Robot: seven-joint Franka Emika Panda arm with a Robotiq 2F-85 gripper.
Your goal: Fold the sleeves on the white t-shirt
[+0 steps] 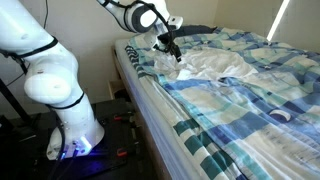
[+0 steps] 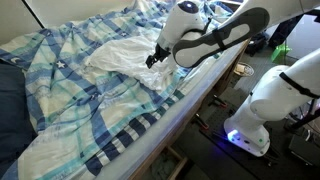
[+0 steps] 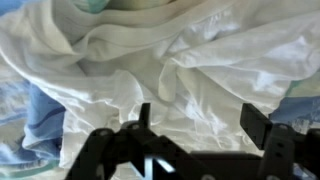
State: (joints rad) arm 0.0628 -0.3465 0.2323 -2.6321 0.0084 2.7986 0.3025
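The white t-shirt (image 1: 215, 64) lies crumpled on the blue and white checked bed cover; it also shows in an exterior view (image 2: 122, 55) and fills the wrist view (image 3: 170, 70). My gripper (image 1: 171, 49) hovers just above the shirt's near edge, seen too in an exterior view (image 2: 154, 60). In the wrist view the two fingers (image 3: 200, 122) stand wide apart, with loose white cloth below and between them, nothing pinched.
The bed cover (image 2: 80, 110) spreads over the whole bed. The bed's edge (image 2: 190, 100) runs beside the robot base (image 2: 255, 125). A white wall (image 1: 90, 30) stands behind the bed. Cables and stand parts lie on the floor (image 1: 125, 125).
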